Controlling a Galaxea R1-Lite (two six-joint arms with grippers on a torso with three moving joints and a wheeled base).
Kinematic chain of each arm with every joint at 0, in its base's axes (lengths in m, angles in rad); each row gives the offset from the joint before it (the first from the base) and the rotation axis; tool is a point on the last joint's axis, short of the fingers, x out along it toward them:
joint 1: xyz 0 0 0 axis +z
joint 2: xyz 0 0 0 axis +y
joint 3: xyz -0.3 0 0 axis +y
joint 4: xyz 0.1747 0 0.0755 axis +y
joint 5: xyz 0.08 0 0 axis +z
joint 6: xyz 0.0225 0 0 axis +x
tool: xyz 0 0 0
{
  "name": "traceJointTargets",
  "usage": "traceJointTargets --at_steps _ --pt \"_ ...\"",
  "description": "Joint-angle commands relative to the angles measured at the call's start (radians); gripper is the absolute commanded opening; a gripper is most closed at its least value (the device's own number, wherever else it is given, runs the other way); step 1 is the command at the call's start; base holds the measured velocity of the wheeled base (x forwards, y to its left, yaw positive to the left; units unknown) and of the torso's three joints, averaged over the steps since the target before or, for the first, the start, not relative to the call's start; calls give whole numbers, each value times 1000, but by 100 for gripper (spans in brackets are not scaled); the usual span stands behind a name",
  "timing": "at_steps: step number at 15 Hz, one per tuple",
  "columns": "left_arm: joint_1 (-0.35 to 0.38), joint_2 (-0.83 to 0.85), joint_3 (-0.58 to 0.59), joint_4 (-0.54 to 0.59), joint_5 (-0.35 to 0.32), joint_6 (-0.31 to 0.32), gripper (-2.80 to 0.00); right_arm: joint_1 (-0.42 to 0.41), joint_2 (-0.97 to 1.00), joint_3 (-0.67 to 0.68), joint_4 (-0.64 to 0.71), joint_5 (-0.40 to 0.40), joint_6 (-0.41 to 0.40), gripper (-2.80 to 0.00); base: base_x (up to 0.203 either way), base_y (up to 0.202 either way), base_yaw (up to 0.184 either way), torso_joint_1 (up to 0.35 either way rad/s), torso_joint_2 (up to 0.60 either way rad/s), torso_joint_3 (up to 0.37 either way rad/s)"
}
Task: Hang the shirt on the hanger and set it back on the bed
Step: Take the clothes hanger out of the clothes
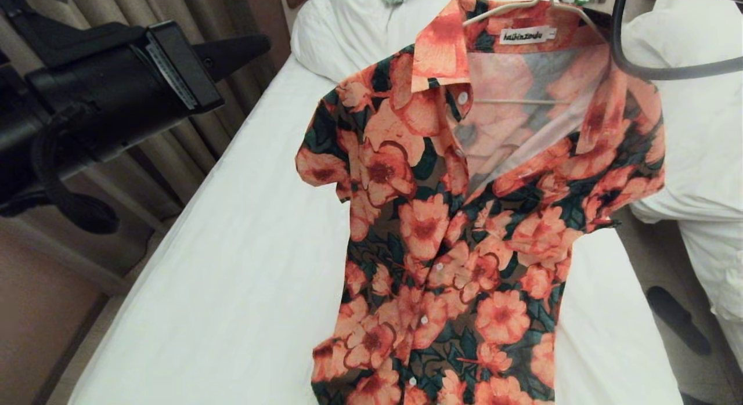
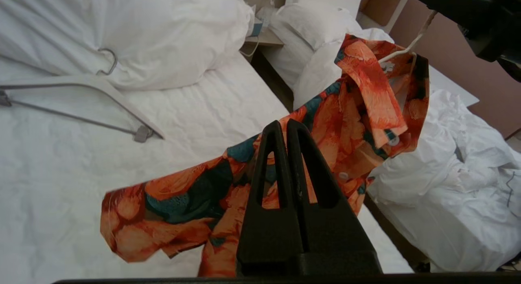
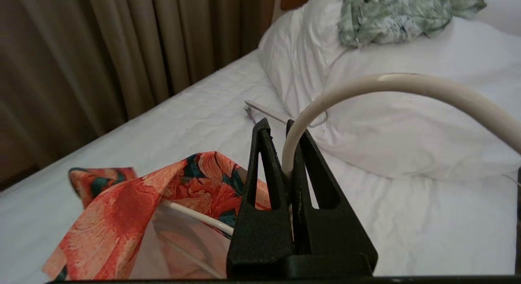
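Below right hand (image 3: 283, 154), hanger (image 3: 390, 86) pinched, shirt (image 1: 464, 231) draped

The right gripper (image 3: 285, 127) is clamped on the cream hook of the hanger (image 3: 390, 84), which arches away above the white sheet of the bed (image 3: 203, 121). Below the gripper hangs the shirt (image 3: 122, 219), collar open, a hanger rod inside it. Farther off, a green-and-white garment (image 3: 390, 15) lies on the white pillow (image 3: 407, 133), with brown curtains (image 3: 122, 52) beside the bed.
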Motion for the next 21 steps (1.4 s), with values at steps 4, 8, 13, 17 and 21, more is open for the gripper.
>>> traceJointTargets --at_steps 4,8,13,17,21 --pt "-6 -2 0 -7 0 -2 -280 1 -3 -3 -2 29 -41 -280 0 0 0 218 -585 -366" --pt "-6 -2 -2 -7 0 -2 -280 1 5 0 -59 31 -44 -280 0 0 0 222 -545 -327" --pt "-5 -2 -2 -13 8 -6 -280 1 2 -2 -63 30 -44 -280 0 0 0 152 -359 -207" --pt "-5 1 0 -13 8 -7 -280 0 -3 -2 -79 31 -46 -280 0 0 0 143 -336 -195" --pt "-5 3 0 -13 8 -8 -280 1 -7 -3 -92 31 -46 -280 0 0 0 133 -316 -175"
